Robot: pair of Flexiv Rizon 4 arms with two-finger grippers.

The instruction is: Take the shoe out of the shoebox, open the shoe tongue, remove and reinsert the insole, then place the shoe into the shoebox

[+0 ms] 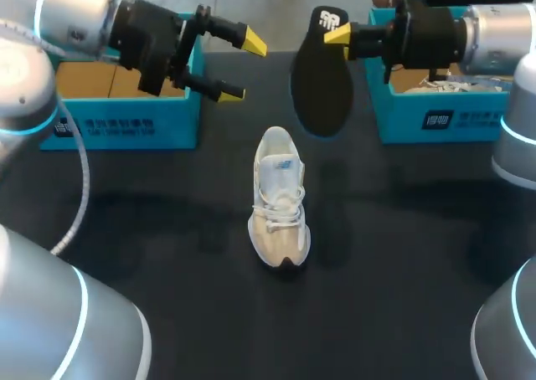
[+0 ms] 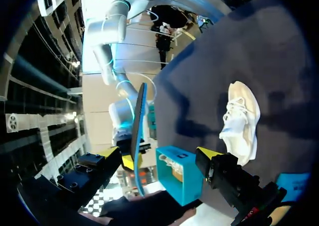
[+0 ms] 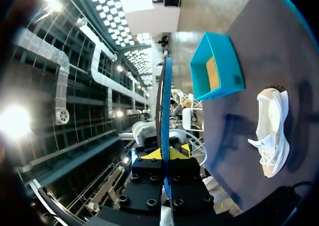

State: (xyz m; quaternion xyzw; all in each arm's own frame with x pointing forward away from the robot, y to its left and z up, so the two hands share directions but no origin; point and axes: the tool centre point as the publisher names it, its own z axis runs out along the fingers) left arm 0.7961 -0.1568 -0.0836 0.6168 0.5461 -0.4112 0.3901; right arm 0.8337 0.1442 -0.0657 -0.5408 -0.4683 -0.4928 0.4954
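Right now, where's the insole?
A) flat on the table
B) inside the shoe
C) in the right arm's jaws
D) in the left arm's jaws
C: the right arm's jaws are shut on the top end of the black insole, which hangs in the air apart from the white shoe. The left arm's jaws stand open with nothing between them.

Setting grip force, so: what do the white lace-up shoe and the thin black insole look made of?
White lace-up shoe: matte fabric or mesh upper, judging by its dull surface and woven laces; darker sole, probably rubber. Thin black insole: matte, edge-on very slim, likely foam, uncertain.
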